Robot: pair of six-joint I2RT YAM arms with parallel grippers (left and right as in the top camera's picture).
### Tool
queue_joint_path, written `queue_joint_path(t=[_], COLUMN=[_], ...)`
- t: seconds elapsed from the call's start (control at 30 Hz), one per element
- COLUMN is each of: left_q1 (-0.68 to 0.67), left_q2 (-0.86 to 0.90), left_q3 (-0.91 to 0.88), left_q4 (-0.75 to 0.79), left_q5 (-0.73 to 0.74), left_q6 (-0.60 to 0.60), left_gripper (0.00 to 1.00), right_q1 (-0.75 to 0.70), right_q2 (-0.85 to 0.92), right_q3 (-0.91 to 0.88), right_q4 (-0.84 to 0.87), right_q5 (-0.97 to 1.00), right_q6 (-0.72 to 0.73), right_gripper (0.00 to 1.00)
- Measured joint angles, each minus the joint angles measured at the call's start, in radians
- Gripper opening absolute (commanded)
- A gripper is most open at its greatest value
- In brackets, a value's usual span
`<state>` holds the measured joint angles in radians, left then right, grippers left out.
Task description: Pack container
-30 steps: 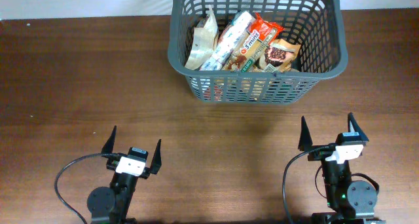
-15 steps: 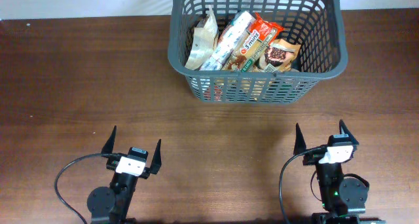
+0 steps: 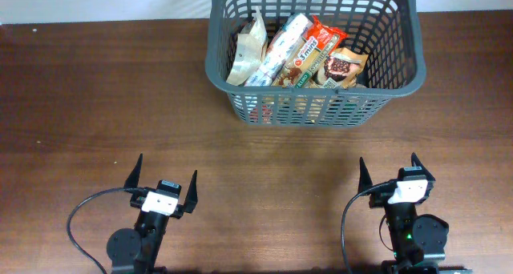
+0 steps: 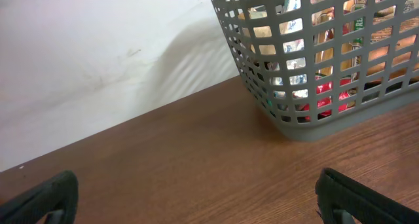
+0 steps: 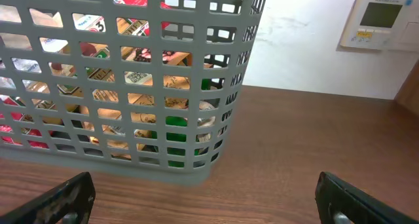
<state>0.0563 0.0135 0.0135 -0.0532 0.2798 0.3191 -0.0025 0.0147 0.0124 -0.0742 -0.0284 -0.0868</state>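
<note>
The container is a large dark grey slotted basket at the back middle of the table. It holds several snack packets. It also shows in the left wrist view and the right wrist view. My left gripper is open and empty near the front left edge. My right gripper is open and empty near the front right edge. Both stand well in front of the basket, fingers pointing toward it. Only the fingertips show in the left wrist view and the right wrist view.
The brown wooden table runs to a white wall behind the basket. A white wall panel shows at the upper right of the right wrist view. Black cables loop by each arm base.
My right gripper has drawn back toward the front edge and shifted slightly left. The left arm and the basket have not moved.
</note>
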Motion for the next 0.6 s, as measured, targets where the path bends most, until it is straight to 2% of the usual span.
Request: queue_joint_path(t=[0.6], left_q1=[0.0], left_q2=[0.0], left_q3=[0.0], left_q4=[0.0], left_q5=[0.0], left_q6=[0.0], left_gripper=[0.99], right_q1=[0.0], right_q2=[0.0], right_q3=[0.0], right_q4=[-0.001], right_q5=[0.001], right_q6=[0.027], right_gripper=[0.99])
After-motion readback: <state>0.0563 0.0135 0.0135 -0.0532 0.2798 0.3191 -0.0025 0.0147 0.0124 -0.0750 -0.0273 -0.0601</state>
